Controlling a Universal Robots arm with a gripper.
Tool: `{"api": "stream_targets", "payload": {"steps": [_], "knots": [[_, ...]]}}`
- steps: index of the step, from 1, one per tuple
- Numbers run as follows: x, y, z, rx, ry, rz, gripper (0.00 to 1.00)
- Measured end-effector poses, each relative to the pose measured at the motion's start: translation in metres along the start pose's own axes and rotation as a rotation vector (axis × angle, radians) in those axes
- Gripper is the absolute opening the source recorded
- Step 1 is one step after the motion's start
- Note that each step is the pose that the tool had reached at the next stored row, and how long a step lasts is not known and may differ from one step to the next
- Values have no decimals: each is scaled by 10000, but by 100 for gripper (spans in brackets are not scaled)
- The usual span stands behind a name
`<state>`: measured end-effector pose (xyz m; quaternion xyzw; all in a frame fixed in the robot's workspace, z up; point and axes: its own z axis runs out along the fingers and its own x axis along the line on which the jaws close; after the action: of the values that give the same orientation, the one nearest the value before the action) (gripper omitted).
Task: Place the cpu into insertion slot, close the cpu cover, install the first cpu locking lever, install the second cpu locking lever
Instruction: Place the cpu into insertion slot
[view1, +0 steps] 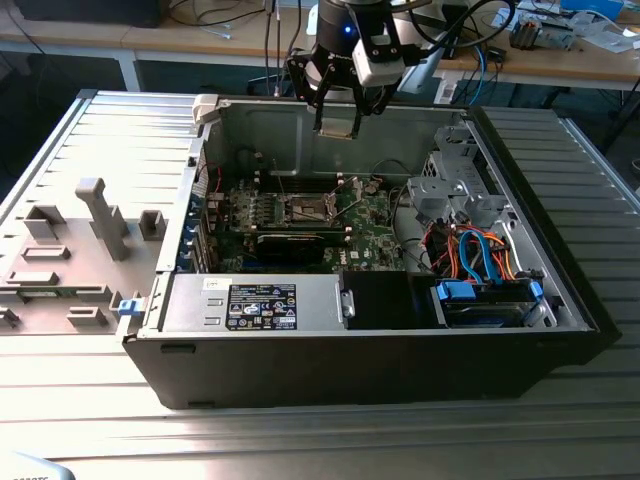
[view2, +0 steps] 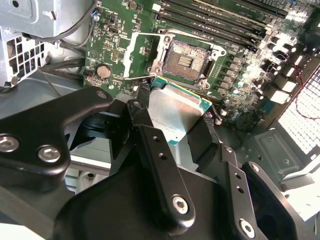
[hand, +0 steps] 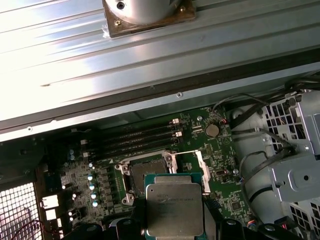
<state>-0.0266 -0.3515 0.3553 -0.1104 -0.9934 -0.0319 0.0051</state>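
In the exterior view the black claw (view1: 337, 122) hangs over the open computer case (view1: 300, 365), pinching the flat square cpu (view1: 338, 128) above the green motherboard (view1: 375, 225). In the second wrist view the silvery chip sits clear of the dark, metal-rimmed insertion slot (view2: 184, 59). In the first wrist view the silver cpu cover (hand: 202, 172) stands open beside it.

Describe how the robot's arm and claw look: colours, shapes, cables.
The claw is black, built of jointed flat links; its fingers carry small holes and round silver bolt heads. The wrist is black with a blue light, a pale grey box sits beside it, and black cables loop away.
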Motion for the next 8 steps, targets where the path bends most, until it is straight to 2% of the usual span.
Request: {"api": "stream_targets", "payload": {"steps": [8], "knots": [[0,0,4,-2,-5,77,55]]}}
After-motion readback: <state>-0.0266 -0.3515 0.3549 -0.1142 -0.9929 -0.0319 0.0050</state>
